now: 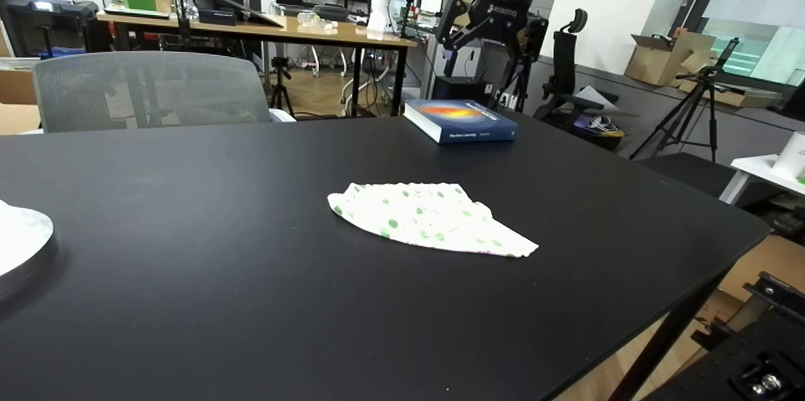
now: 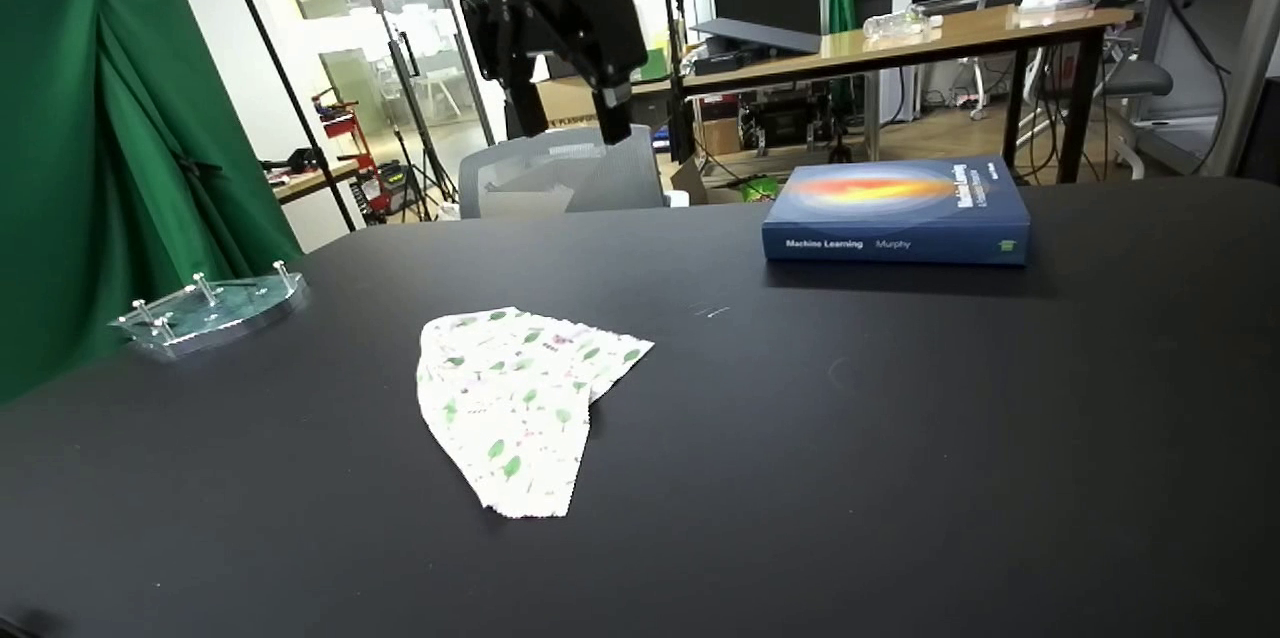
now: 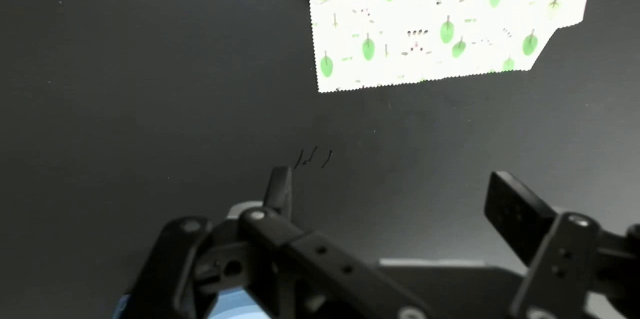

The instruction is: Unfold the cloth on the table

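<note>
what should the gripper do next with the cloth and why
I'd probably shift the gripper over the cloth: it hangs empty above the table, the wrist view shows the cloth beyond its open jaws, not between them, and the cloth's irregular outline suggests folds.

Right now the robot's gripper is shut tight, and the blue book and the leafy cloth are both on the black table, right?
Not quite: the gripper is open, not shut tight. The wrist view shows its fingers wide apart. The blue book and the leafy cloth are both on the black table, as you said.
</note>
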